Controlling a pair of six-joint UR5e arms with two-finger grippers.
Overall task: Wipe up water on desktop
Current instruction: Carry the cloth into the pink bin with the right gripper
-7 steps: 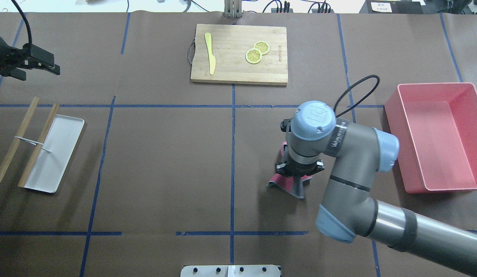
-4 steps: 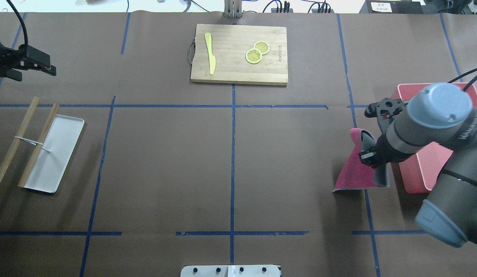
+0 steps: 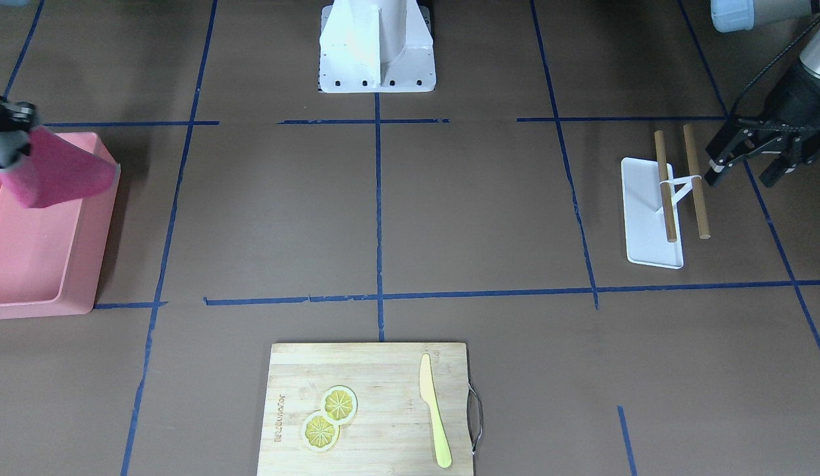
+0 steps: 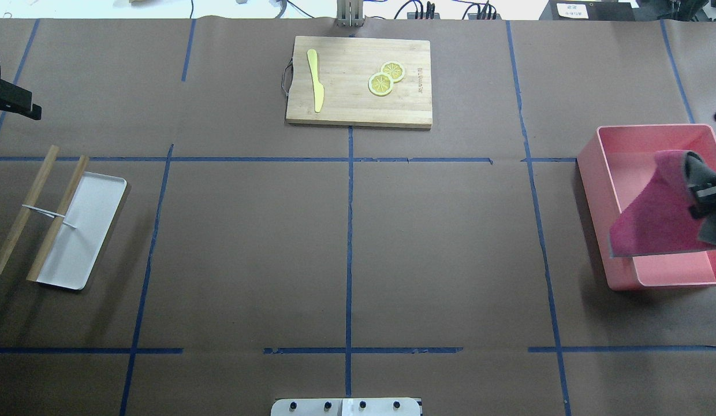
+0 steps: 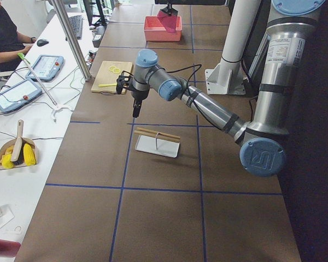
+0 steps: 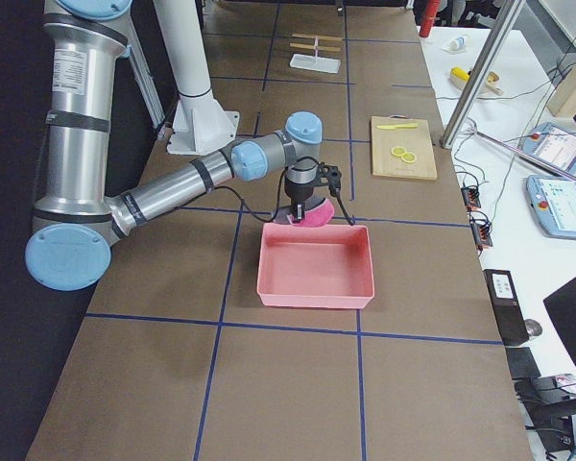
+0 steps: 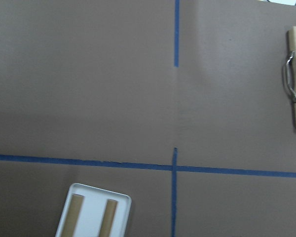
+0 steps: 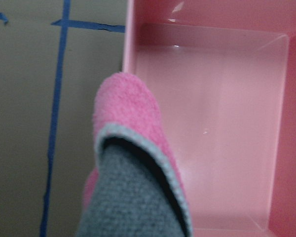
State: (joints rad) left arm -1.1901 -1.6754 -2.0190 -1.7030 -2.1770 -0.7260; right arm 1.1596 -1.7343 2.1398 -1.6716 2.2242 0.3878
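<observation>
The desktop [image 4: 248, 242] is dark brown with blue tape lines; I see no water on it. My right gripper [image 4: 707, 196] is shut on a pink and grey cloth [image 4: 652, 225] and holds it above the pink bin [image 4: 592, 190] at the table's right end. The cloth hangs over the bin's near-left corner in the right wrist view [image 8: 128, 113]. In the front-facing view the right gripper [image 3: 3, 132] holds the cloth [image 3: 53, 168] over the bin's rim. My left gripper [image 3: 744, 173] is open and empty, above the desktop beside the white tray [image 3: 648, 218].
A wooden cutting board [image 4: 358, 81] with a yellow knife [image 4: 316, 81] and two lemon slices [image 4: 386, 78] lies at the far middle. The white tray [image 4: 81, 231] with two wooden sticks [image 4: 26, 208] lies at the left. The robot's base plate [image 4: 346, 407] sits at the near edge.
My right arm has swung right, lifting the cloth off the desktop's middle-right and carrying it over the pink bin. My left gripper has drawn back toward the left edge.
</observation>
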